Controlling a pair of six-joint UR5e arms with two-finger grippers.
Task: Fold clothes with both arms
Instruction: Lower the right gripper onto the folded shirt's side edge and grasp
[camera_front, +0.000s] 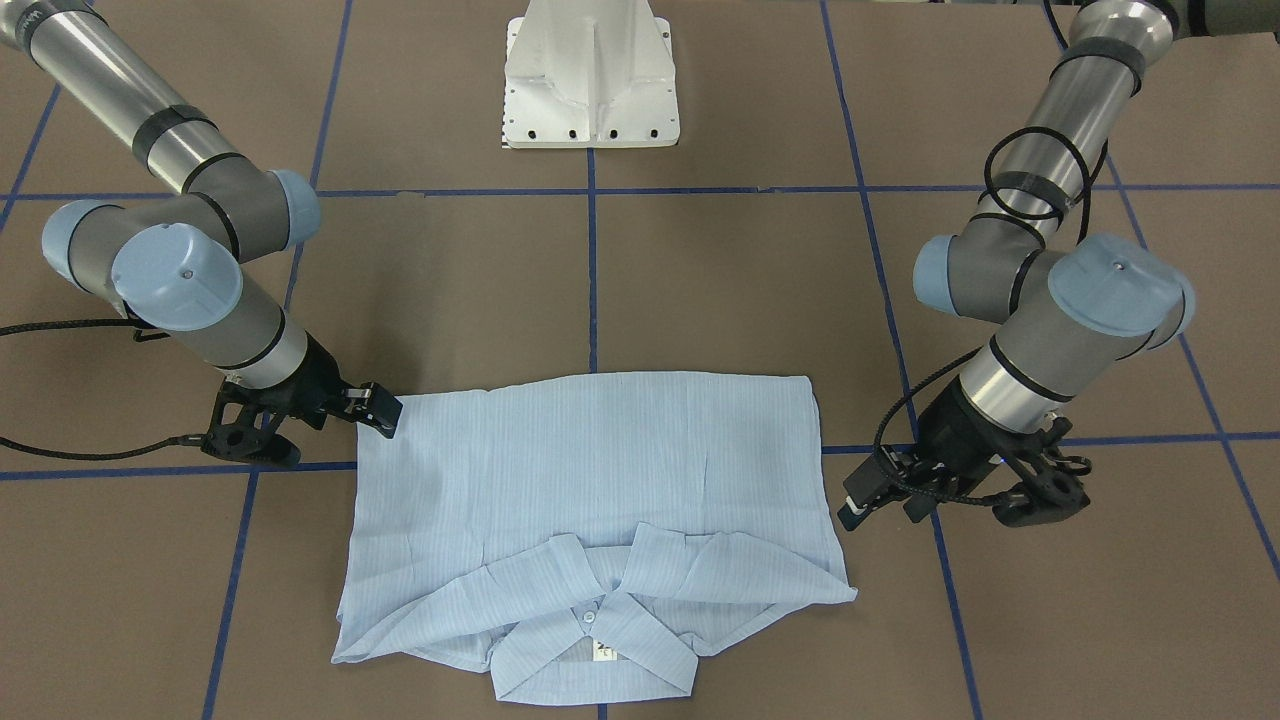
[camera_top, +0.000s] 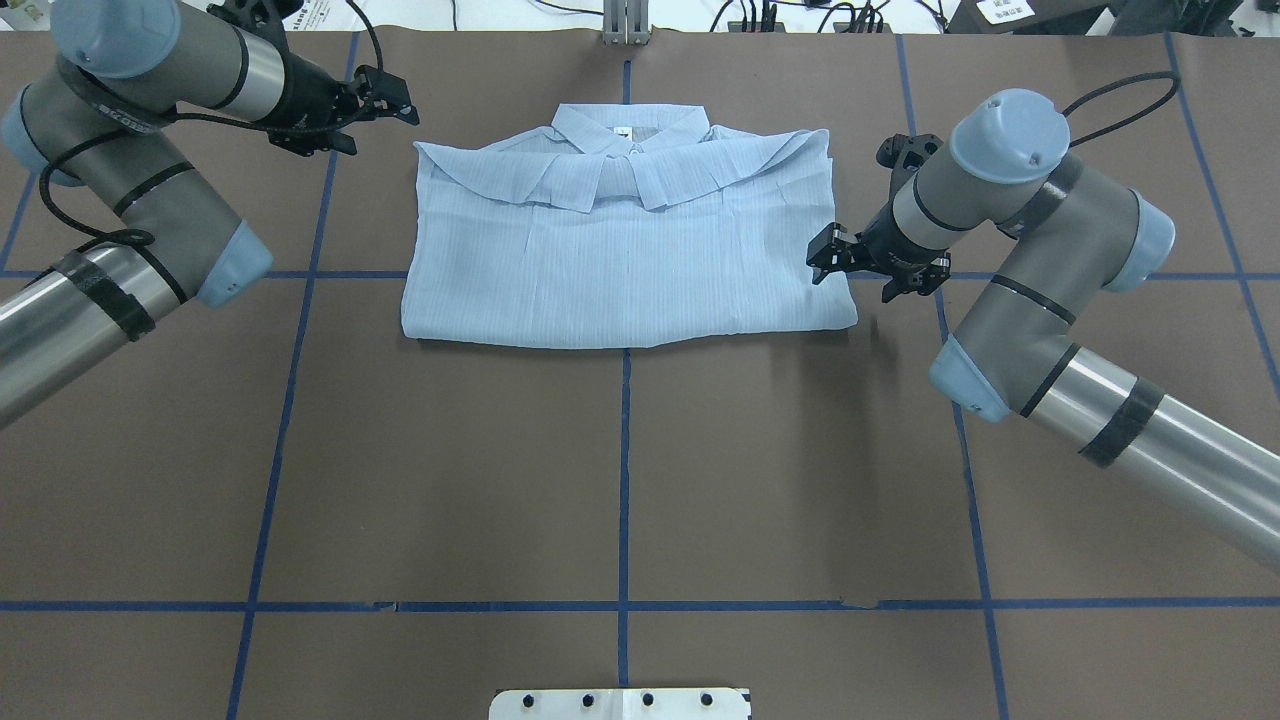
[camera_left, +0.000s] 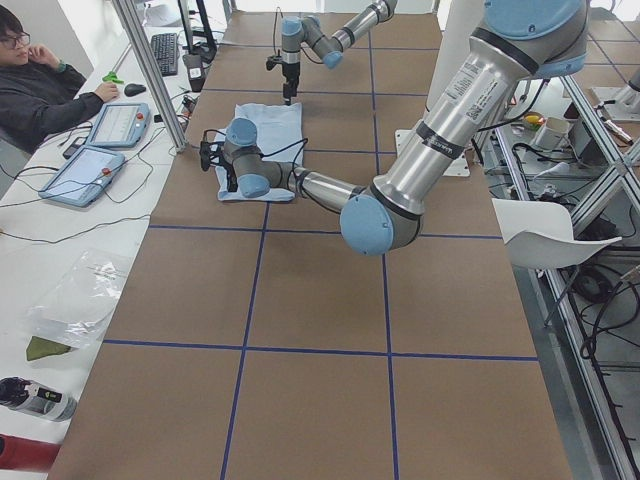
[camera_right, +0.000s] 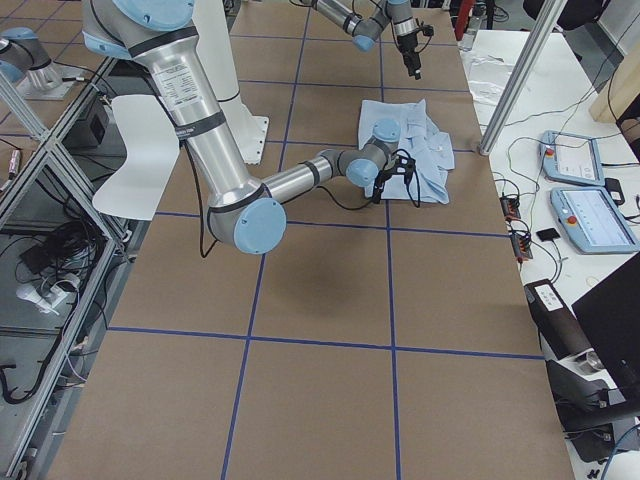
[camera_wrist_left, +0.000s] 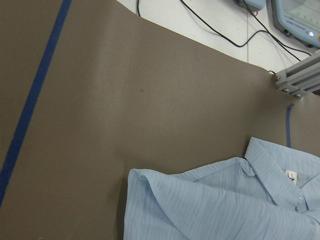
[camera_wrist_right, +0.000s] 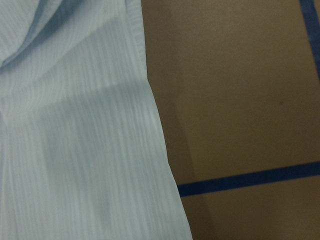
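The light-blue striped shirt (camera_front: 600, 470) lies folded into a flat rectangle on the brown table, collar on the side away from the robot base. It also shows in the overhead view (camera_top: 620, 260) and in both wrist views (camera_wrist_left: 225, 205) (camera_wrist_right: 75, 140). My left gripper (camera_top: 388, 97) is open and empty, just off the shirt's collar-side corner; in the front view it hangs well above the table beside the shirt's edge (camera_front: 880, 505). My right gripper (camera_top: 822, 260) is open at the shirt's opposite side, its tips at the base-side corner (camera_front: 378, 408). Neither holds cloth.
The white pedestal base (camera_front: 590, 80) stands at the table's robot side. Blue tape lines (camera_top: 625, 470) grid the brown tabletop. Past the far edge sit an operator (camera_left: 40, 80), control tablets (camera_left: 115, 125) and cables. An aluminium post (camera_wrist_left: 295, 82) stands near the collar.
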